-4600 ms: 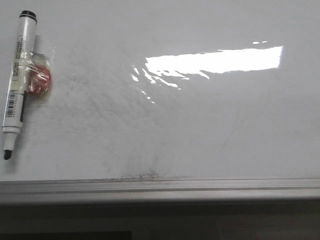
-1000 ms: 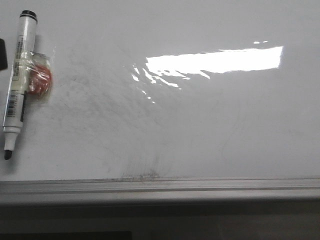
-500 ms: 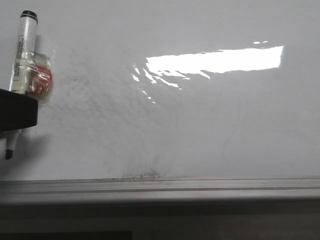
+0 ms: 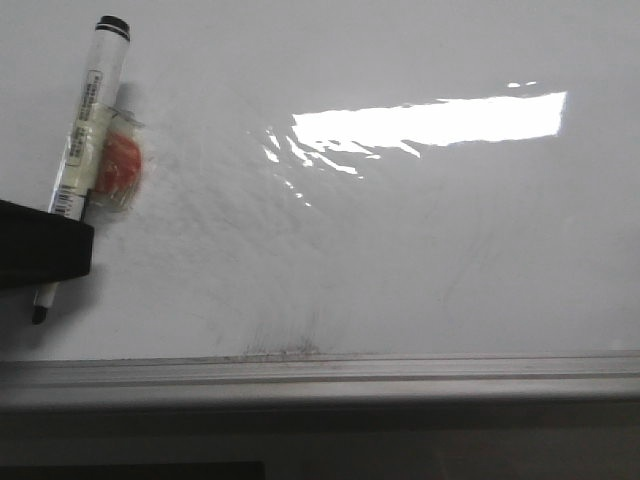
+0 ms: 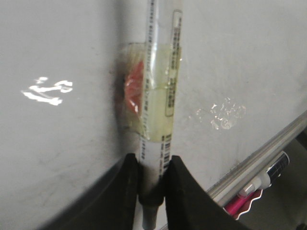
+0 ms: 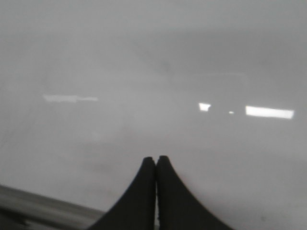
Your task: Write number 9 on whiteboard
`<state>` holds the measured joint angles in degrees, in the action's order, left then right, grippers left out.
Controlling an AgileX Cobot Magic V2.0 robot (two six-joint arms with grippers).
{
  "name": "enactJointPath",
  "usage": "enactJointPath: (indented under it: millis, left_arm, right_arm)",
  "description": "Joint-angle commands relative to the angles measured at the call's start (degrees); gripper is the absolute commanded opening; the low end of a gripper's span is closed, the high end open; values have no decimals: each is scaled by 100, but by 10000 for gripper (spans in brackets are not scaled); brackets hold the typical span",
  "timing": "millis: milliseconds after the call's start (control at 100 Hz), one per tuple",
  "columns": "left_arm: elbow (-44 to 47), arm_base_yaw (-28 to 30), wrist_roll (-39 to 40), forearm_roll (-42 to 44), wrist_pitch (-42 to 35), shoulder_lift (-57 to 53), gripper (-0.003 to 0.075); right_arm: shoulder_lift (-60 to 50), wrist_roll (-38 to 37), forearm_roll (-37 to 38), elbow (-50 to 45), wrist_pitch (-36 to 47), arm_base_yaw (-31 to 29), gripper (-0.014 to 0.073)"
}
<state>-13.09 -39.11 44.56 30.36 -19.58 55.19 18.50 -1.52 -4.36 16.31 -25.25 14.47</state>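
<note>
The left gripper is clamping the white-barrelled black-tipped marker over the glossy white whiteboard; the right gripper is staying pressed closed, empty. No 9 is written yet.

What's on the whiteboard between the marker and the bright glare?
Nothing drawn: the front view shows only faint grey smudges on the whiteboard between the marker and the glare.

— What do you see beyond the job's own things?
— A red object taped to the barrel of the marker in the left gripper.
— Anything else?
— Another marker, pink-capped, off beyond the whiteboard's edge.
</note>
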Motion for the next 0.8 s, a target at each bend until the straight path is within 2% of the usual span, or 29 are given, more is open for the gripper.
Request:
enactJointPath:
  millis: [0,80,220,300,380,510,790]
  left_arm:
    - [-161,-15,34,310,-549,26,-20]
    - [-161,-15,34,600,-741,26,-20]
    - [-161,-15,34,1271,-1109,26,-20]
    - [-161,-15,-8,1783,-1313,26,-20]
    - [-184,-15,-8,2273,-1369,26,-20]
    - [-301,-15,-8,2835,-1443,26,-20]
    - [-575,-15,-8,3185,-1485,26,-20]
  right_arm:
    - [358,330,-117,522,101,585,-58]
    - [671,423,-300,827,136,1178,3]
    - [1395,423,-298,1378,194,2409,255]
    - [1776,423,-298,1686,272,3010,329]
    - [2298,423,-298,2015,394,3560,332]
    - [2952,423,-298,2451,604,4097,332]
    - [4145,309,-521,3312,737,4175,332]
